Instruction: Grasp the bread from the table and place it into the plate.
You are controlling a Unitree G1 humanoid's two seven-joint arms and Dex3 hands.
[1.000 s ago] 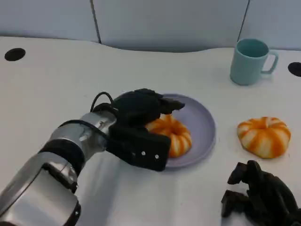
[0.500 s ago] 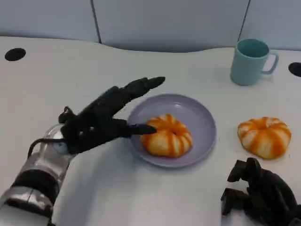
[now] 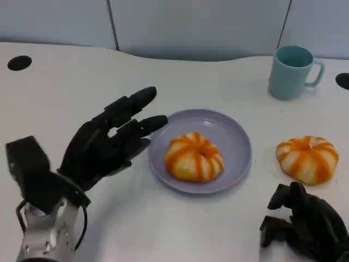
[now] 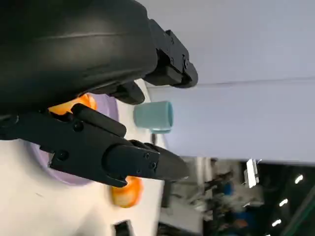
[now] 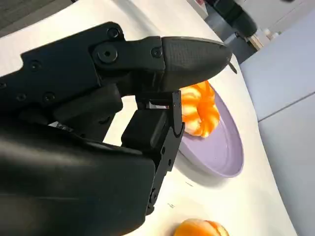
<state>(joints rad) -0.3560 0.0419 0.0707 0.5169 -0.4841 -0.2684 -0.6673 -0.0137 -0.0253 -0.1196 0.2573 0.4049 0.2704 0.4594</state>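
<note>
An orange-and-cream striped bread (image 3: 194,156) lies in the lilac plate (image 3: 235,136) at the table's middle. A second bread of the same kind (image 3: 307,158) rests on the table to the plate's right. My left hand (image 3: 109,141) hovers left of the plate, fingers spread and holding nothing. My right hand (image 3: 302,224) sits at the lower right near the table's front, fingers curled in with nothing in them. The left wrist view shows the plate (image 4: 59,169), both breads (image 4: 74,104) (image 4: 127,191) and my fingers (image 4: 123,160). In the right wrist view, plate (image 5: 224,147) and bread (image 5: 199,110) lie beyond my fingers (image 5: 187,56).
A teal mug (image 3: 292,71) stands at the back right, also seen as the mug (image 4: 153,115) in the left wrist view. Two dark round holes (image 3: 19,63) (image 3: 343,80) mark the table's far left and far right. A grey wall panel runs behind the table.
My left hand moved off the bread in the plate and drew back to the left and toward me. The right hand stayed put.
</note>
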